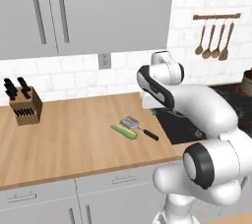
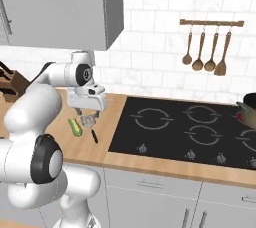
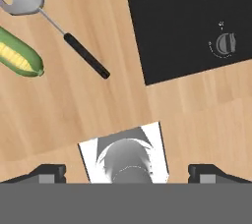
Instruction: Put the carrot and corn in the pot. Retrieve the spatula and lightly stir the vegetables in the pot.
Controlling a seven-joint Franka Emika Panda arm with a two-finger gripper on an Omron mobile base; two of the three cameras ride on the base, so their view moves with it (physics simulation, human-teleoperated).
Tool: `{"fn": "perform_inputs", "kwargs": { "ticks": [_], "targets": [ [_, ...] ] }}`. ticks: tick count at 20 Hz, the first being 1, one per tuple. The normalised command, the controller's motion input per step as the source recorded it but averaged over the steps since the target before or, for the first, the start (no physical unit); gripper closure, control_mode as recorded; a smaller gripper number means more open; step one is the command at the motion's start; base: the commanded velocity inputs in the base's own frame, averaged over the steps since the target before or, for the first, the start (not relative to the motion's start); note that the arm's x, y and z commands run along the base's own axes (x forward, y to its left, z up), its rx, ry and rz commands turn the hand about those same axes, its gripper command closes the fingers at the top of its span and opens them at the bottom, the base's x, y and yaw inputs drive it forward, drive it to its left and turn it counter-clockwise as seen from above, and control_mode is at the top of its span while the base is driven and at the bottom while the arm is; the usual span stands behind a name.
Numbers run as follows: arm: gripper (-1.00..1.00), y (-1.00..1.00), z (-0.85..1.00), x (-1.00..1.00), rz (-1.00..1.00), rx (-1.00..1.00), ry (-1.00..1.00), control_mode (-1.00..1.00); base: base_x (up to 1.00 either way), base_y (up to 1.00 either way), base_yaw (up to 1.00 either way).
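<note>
Hovering above the pale wooden counter [image 1: 74, 134], with the two-finger end effector [image 2: 89, 116] spread wide and holding nothing. Directly below and a little to one side in the hand view: the short stubby yellow corn cob with green husk sides [image 3: 18, 55], lying flat on the wood, and just beside it the small spatula with slotted grey metal blade and thin black handle [image 3: 64, 31]. In the left base view, corn [image 1: 124, 131] and spatula [image 1: 140, 127] close together, possibly touching at the blade, near the edge of the black glass cooktop [image 2: 190, 132].

Likely step in hand: picking the corn. No carrot to be made out with certainty. At the far right edge of the right base view, a dark-rimmed round vessel [image 2: 247, 112], probably the tan-bronze metal pot, well apart from the corn across the cooktop.

For a good pick: shift sideways to centre over the cob, rotate so the fingers close across its thickness, not along its length. Descend on the side away from the spatula blade to avoid nudging it. Close only once both fingers straddle the cob low enough; a rounded husk may roll or slip if pinched high. Then lift clear before crossing the cooktop.
</note>
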Motion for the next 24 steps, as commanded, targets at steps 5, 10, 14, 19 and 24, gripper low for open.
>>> {"fn": "perform_inputs", "kwargs": {
  "ticks": [5, 10, 14, 19, 24],
  "targets": [
    [-1.0, 0.14, -0.1, 0.1, 0.09, 0.0, 0.01, -1.0, 0.51, 0.23, 0.06],
    [-1.0, 0.74, -0.71, 0.0, 0.34, 0.0, 0.01, -1.0, 0.0, 0.0, 0.0],
    [-1.0, 0.83, -0.85, 0.31, 0.35, 0.0, 0.08, -1.0, 0.0, 0.0, 0.0],
    [-1.0, 0.65, -0.84, 0.64, 0.29, 0.0, 0.09, -1.0, 0.0, 0.0, 0.0],
    [-1.0, 0.31, -0.56, 0.89, 0.2, 0.01, 0.0, -1.0, 0.0, 0.0, 0.0]
  ]
}}
